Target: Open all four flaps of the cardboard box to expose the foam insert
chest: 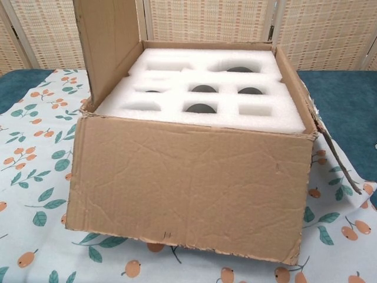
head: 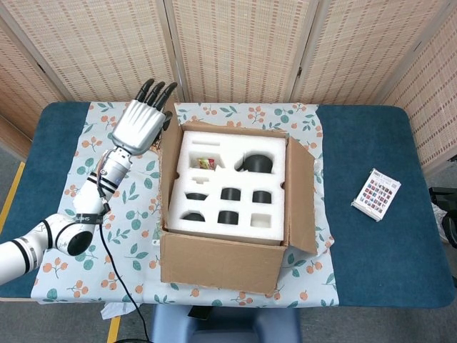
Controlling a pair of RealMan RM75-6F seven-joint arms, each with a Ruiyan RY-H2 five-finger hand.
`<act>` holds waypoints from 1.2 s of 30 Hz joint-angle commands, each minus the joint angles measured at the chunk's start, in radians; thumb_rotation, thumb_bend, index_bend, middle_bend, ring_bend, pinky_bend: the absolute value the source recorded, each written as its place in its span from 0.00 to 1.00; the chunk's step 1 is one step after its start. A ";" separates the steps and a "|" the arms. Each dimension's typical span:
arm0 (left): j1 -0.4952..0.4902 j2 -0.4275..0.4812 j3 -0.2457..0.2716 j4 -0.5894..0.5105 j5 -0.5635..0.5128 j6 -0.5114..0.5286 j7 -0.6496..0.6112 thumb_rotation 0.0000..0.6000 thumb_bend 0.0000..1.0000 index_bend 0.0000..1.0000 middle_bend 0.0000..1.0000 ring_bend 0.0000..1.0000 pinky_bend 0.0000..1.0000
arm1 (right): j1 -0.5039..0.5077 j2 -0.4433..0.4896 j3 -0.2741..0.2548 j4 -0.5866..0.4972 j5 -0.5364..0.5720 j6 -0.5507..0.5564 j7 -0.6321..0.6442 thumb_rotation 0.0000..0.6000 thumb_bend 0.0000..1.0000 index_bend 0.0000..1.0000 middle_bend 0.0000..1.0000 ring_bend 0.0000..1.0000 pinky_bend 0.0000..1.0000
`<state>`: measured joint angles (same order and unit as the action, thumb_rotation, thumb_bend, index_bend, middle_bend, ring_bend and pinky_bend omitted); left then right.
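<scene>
The cardboard box stands mid-table with its white foam insert showing from above. Its left flap stands about upright, seen edge-on. My left hand is just outside that flap's far end, fingers straight and spread, holding nothing; whether it touches the flap I cannot tell. The right flap leans outward and the front flap hangs down. In the chest view the left flap rises beside the foam insert, and no hand shows. My right hand is in neither view.
A floral cloth covers the table under the box. A small colourful booklet lies on the blue tabletop to the right. A small packet sits in one foam pocket. Woven screens stand behind.
</scene>
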<state>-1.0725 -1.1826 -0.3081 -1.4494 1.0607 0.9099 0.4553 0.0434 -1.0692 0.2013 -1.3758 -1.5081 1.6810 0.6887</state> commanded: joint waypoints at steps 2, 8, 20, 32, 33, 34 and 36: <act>0.008 0.008 0.004 0.015 -0.016 -0.007 -0.005 1.00 1.00 0.55 0.05 0.00 0.00 | 0.003 0.000 -0.001 -0.001 0.001 -0.004 -0.003 0.42 0.47 0.37 0.00 0.00 0.00; 0.020 0.021 0.008 0.042 -0.070 -0.019 0.001 1.00 1.00 0.52 0.05 0.00 0.00 | 0.003 -0.001 0.001 0.001 0.004 -0.003 -0.001 0.42 0.47 0.37 0.00 0.00 0.00; 0.066 0.050 0.018 0.073 -0.084 -0.018 -0.065 1.00 1.00 0.50 0.05 0.00 0.00 | 0.002 0.002 -0.001 -0.002 0.005 -0.006 0.000 0.42 0.47 0.37 0.00 0.00 0.00; 0.268 0.177 0.105 -0.146 0.042 0.131 -0.187 1.00 0.99 0.20 0.05 0.00 0.00 | 0.020 -0.005 -0.015 -0.023 0.019 -0.060 -0.126 0.43 0.47 0.36 0.00 0.01 0.00; 0.309 0.192 0.124 -0.178 0.068 0.168 -0.205 1.00 0.94 0.14 0.05 0.00 0.00 | 0.025 -0.004 -0.019 -0.031 0.020 -0.075 -0.154 0.45 0.47 0.35 0.00 0.02 0.00; 0.341 0.201 0.139 -0.200 0.088 0.201 -0.219 1.00 0.88 0.10 0.05 0.00 0.00 | 0.029 -0.005 -0.021 -0.037 0.022 -0.083 -0.179 0.48 0.47 0.33 0.00 0.02 0.00; 0.419 0.209 0.176 -0.234 0.135 0.284 -0.249 1.00 0.77 0.06 0.05 0.00 0.00 | 0.037 -0.014 -0.022 -0.046 0.026 -0.093 -0.251 0.55 0.47 0.29 0.00 0.01 0.00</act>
<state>-0.7648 -1.0125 -0.1933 -1.6063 1.1171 1.0807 0.2663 0.0667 -1.0750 0.1858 -1.4038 -1.4902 1.6138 0.5147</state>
